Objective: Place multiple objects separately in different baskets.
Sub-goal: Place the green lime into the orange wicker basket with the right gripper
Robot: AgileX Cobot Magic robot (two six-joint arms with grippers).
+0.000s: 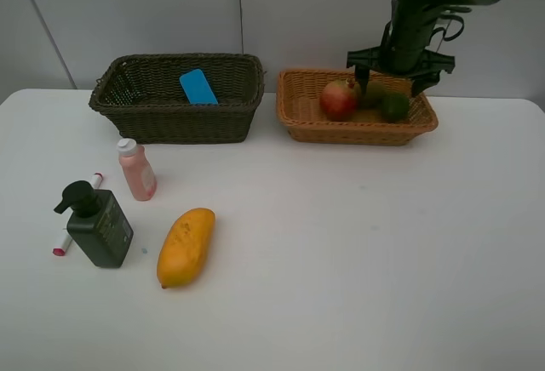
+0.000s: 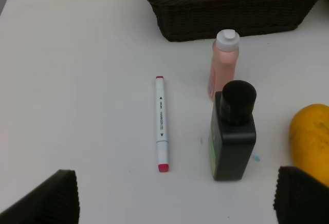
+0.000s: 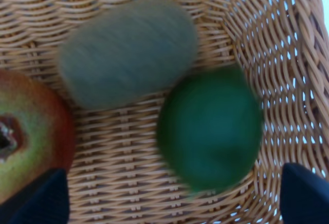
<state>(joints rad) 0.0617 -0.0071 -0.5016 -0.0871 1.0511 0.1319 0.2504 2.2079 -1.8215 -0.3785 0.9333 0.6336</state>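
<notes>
The deep basket (image 1: 174, 120) is dark brown, shallow basket (image 1: 353, 130) orange-tan, eraser (image 1: 198, 87) blue.

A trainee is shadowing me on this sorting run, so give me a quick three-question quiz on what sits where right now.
1. How many items are on the bare table, outside any basket?
2. True or false: the blue eraser block lies inside the dark basket.
3. Where is the lime?
A. in the dark basket
B. in the orange-tan basket
C. on the table

Key: 1 four; 2 true; 3 B.
</notes>
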